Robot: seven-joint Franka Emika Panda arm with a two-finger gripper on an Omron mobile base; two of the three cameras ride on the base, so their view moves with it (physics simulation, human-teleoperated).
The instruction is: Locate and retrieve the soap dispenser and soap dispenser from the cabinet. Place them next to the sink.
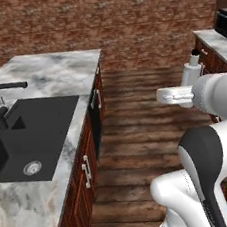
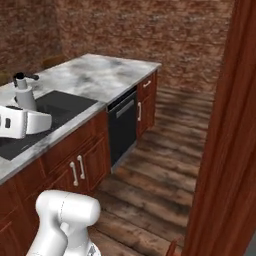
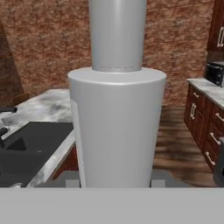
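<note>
1. The pale grey soap dispenser is being gripped by the claw, whose dark finger tips are pressed against its lower sides in the hand view.
2. The bottle is being held upright, with its narrower grey neck rising above the wider body and out of the top of that view.
3. In the left base view the same soap dispenser is being carried in the air over the wooden floor, its black pump top standing above the white hand.
4. In the right base view the bottle is being seen in front of the sink, black pump head uppermost, just above the white hand.
5. The matte black sink is being shown sunk into the marble tabletop, with the silver drain in its near basin.
6. The black angular faucet is being shown at the sink's far-left edge.
7. The dispenser is being kept well apart from the tabletop in the left base view, out over the floor to the right of the sink.
8. A black dishwasher front is being shown under the tabletop, between reddish-brown cupboard doors with silver handles.
9. A brick wall is being shown behind everything.
</note>
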